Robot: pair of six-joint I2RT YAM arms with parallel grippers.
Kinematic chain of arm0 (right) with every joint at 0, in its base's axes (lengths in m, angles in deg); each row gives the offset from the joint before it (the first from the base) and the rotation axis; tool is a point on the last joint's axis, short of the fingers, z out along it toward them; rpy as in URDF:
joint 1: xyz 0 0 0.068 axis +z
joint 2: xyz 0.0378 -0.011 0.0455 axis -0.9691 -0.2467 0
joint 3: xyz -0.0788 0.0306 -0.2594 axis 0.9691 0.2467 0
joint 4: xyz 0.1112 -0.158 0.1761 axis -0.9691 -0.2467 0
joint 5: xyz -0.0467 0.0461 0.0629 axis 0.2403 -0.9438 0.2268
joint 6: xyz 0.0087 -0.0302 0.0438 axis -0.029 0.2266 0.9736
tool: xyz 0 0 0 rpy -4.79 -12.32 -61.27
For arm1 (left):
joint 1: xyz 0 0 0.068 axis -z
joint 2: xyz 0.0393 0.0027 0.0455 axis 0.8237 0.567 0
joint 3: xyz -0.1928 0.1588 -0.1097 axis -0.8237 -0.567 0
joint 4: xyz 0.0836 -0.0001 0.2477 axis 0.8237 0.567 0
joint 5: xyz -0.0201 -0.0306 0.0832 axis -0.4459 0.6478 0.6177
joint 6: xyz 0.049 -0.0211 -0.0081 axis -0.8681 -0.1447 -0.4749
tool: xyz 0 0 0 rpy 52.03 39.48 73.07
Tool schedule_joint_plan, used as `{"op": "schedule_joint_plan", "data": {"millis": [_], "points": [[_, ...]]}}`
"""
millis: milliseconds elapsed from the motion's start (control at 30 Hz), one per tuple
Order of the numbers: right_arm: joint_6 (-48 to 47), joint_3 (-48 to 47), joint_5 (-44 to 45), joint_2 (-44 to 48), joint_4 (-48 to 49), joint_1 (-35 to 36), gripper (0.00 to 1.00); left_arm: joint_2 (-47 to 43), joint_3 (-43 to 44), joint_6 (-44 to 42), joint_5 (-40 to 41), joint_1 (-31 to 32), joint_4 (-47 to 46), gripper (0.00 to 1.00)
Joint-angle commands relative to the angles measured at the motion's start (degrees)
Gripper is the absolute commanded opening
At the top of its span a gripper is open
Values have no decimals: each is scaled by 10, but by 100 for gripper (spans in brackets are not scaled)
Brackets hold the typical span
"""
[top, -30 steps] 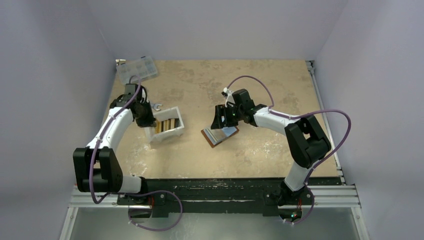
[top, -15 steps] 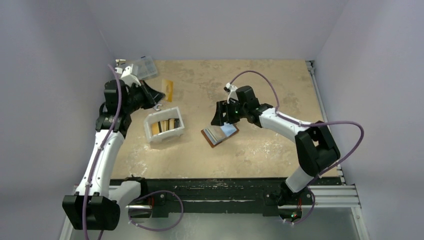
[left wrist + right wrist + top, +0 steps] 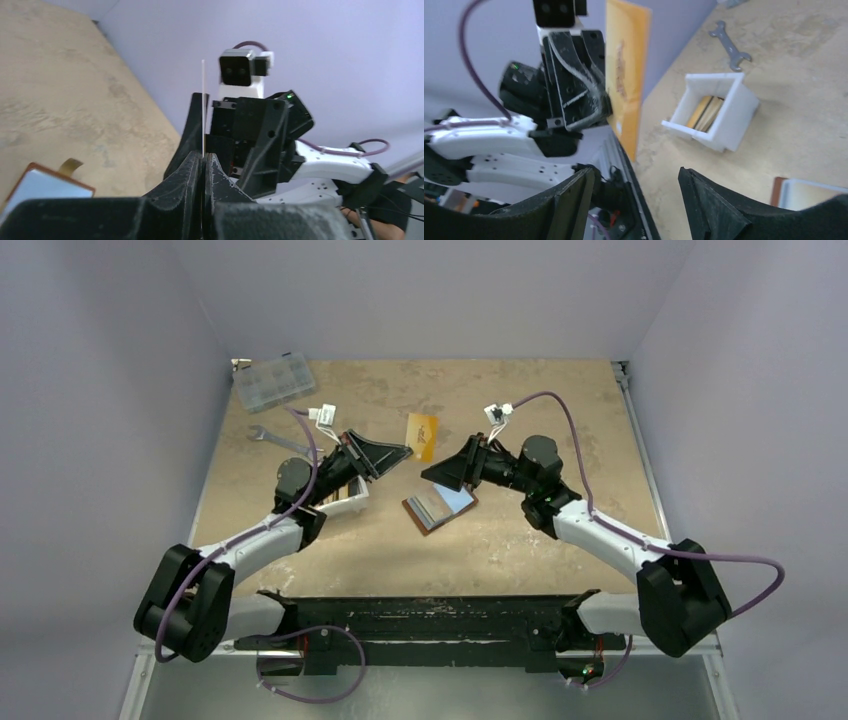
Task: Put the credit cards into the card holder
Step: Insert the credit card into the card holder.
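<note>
my left claw point(image 3: 403, 451) is clamped shut on the orange card point(image 3: 423, 436), holding it by one edge in the air over the middle of the table. my right claw point(image 3: 432, 474) stands wide open just right of that card, gripping nothing. the holder point(image 3: 425, 512) lies open on the table just nearer, with a blue card point(image 3: 455, 499) on it.

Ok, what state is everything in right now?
left end effector: shut on the orange card
orange card: held upright in the air
right end effector: open, empty
card holder: open, light blue card on it
white tray: upright, cards standing inside
wrench: lying flat
</note>
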Motion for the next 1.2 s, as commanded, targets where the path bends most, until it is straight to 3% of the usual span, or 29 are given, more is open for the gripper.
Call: {"op": "schedule_joint_plan", "data": {"millis": [0,167,467,667,833,867,933,1000,1033,1067,1133,1167], "points": [[159,55,-15,12,220,-12,71,5,-36,57,37,25,-206,0],[214,97,3,27,296,-19,49,3,-51,63,59,48,-226,0],[296,115,5,3,452,-23,40,11,-62,71,72,75,-243,0],[306,113,4,-10,455,-23,29,37,-52,74,78,95,-264,0],[286,120,17,-12,425,-33,0,55,-51,60,76,111,-252,0],[273,123,22,-9,398,-40,0,56,-47,50,73,114,-225,1],[231,127,27,0,321,-65,0,51,-33,3,75,118,-108,19],[159,124,39,19,196,-95,0,38,21,-73,126,119,178,42],[113,118,51,29,107,-109,0,41,62,-118,157,119,321,47],[63,109,76,35,22,-118,0,49,106,-153,173,120,405,48],[-47,68,98,27,-141,-124,0,63,137,-185,185,120,472,49],[-89,58,95,20,-175,-124,0,73,143,-186,177,120,472,49]]}}
